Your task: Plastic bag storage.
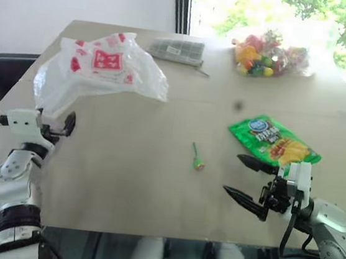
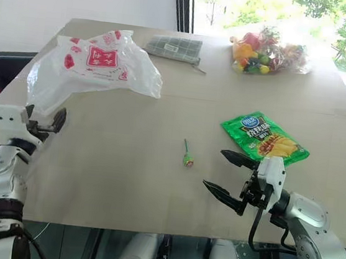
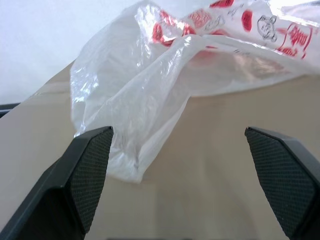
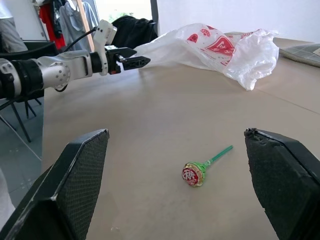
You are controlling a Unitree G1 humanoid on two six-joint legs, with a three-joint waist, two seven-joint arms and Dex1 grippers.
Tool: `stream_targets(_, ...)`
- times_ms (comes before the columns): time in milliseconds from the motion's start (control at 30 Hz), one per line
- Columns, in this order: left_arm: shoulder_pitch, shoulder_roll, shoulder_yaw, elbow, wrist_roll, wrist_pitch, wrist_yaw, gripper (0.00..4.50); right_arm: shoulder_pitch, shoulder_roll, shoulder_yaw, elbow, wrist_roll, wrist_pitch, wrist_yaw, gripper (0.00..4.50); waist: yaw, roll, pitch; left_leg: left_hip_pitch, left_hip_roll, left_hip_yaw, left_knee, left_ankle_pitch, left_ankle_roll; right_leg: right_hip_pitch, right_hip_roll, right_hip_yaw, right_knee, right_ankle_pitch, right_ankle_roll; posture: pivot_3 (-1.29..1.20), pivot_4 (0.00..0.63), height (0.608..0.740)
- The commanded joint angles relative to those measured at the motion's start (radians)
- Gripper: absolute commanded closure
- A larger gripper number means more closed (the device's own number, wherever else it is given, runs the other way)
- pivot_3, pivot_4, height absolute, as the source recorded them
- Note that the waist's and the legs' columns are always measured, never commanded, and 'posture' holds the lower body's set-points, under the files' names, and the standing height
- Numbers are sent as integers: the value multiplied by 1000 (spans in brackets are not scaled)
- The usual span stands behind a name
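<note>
We see the plastic bag (image 1: pixel 101 71) lying crumpled on the table (image 1: pixel 154 183) in the upper left. Our left gripper (image 1: pixel 61 126) gapes wide at its near edge; our right gripper (image 1: pixel 248 182), lower right, gapes wide and empty.

We cannot read the print on the green snack packet (image 1: pixel 274 140); the plastic bag (image 3: pixel 165 90) is cut off at the left wrist view's edge.
</note>
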Motion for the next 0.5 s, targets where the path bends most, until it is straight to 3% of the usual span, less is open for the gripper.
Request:
stream_targets(33,-104,56,11,133,11,-30,-17,0,-15,8,-8,-6,-2,-18,-8,105,-2,-2,1,0,0,0,0,0,0,0,0,0,0,0,0,0,150,740)
stream_targets(200,-194,67,5,229,22,-100,-26,0,-11,21,-11,1,-22,-35,-23,105,-2,-3,2,1,0,1,0,1,-1,0,1,1,2,0,0,0,150,740)
stream_targets(333,-136,49,1,142,53,-214,9,0,6,29,-20,11,-45,-60,-31,105,-3,-5,3,1,1,1,0,1,-2,0,1,1,2,0,0,0,150,740)
stream_targets(500,-51,23,32,23,84,-231,144,0,19,36,-17,16,-55,-73,-37,105,-1,-5,3,1,1,1,0,1,-2,0,0,2,2,0,0,0,150,740)
